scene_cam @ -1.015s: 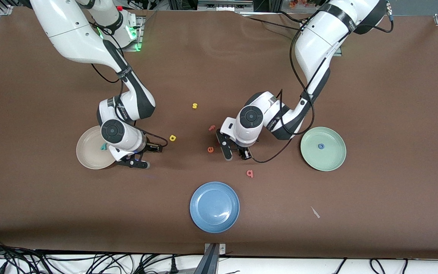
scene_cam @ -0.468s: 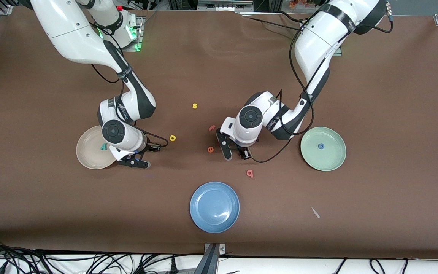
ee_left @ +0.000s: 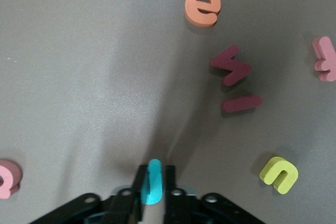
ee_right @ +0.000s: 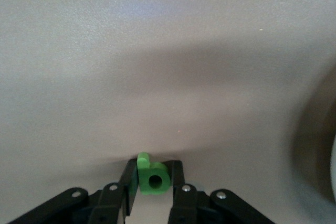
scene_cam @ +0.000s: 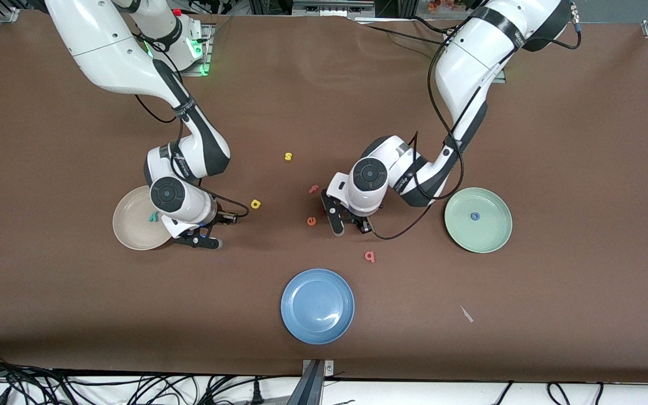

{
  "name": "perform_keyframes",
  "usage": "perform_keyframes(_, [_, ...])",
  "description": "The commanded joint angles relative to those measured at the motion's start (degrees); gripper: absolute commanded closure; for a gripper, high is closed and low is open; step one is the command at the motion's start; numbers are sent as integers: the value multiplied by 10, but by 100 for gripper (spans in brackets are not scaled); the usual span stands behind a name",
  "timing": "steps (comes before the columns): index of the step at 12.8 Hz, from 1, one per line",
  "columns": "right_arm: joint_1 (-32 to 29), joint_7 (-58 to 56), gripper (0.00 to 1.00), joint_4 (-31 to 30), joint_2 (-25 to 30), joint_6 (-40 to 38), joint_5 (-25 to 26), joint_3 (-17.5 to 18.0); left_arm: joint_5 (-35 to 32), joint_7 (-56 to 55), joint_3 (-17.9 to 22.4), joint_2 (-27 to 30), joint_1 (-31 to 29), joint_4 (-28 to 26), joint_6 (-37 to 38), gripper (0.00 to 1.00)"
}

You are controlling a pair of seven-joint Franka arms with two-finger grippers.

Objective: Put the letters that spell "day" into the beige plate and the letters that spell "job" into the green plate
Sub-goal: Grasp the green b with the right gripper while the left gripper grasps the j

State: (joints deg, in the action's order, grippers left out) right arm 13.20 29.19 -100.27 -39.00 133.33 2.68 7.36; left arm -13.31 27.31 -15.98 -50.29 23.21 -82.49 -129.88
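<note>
Now blue plate (scene_cam: 317,305) sits nearest, unused. Pink-red "b" (scene_cam: 369,256) lies loose beside left gripper (scene_cam: 349,226), which pinches teal "j" (ee_left: 153,182), bound for green plate (scene_cam: 491,239) holding blue "o" (scene_cam: 475,216). Orange "e" (scene_cam: 311,221) crowds it. Right gripper (scene_cam: 211,230) pinches green "d" (ee_right: 152,177) beside beige plate (scene_cam: 127,228) holding teal "y" (scene_cam: 153,216). Yellow "a" (scene_cam: 255,203) waits.

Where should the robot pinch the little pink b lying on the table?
From straight above, I'd guess, fingers either side of its straight stem. The pink b lies flat and thin on the table, so coming sideways would likely just push it. The left gripper, nearby, is shut on the teal j; the right gripper, beside the beige plate, on the green d.
</note>
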Motion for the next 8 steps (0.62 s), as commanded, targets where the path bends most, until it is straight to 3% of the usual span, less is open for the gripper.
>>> perform_keyframes(1, [3, -2, 70, -1, -1, -3, -8, -1, -16, 5, 1, 1, 2, 4, 9, 100])
perform_keyframes(4, [2, -2, 76, -1, -1, -4, -8, -1, -16, 6, 1, 6, -4, 7, 19, 100])
perform_keyframes(8, [3, -5, 80, 9, 2, -19, -8, 0, -8, 5, 4, 47, -20, 15, 116, 100])
